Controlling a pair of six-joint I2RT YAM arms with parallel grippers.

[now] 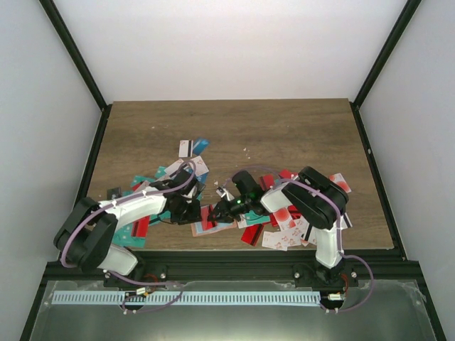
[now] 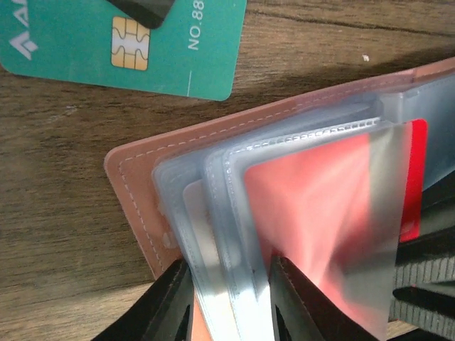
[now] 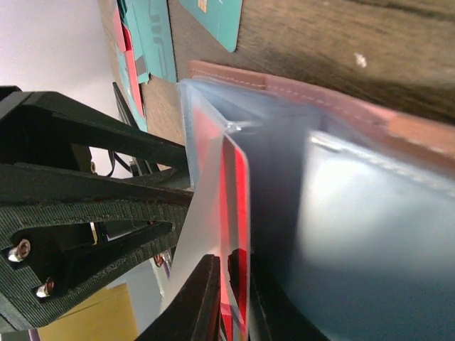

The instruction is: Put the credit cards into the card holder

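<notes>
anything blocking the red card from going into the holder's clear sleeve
Nothing visible does. The red card, pinched in the right tool, is already partway inside a clear sleeve of the card holder, which the left tool clamps.

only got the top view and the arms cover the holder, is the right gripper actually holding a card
observer: yes, the right gripper is shut on a red card, partly inside one of the holder's clear sleeves.
operator: whats the left doing
observer: the left gripper pinches a few sleeves, which are fanned open.
operator: anything close by
observer: a teal chip card lies flat just past the holder's corner, not touching it.
</notes>
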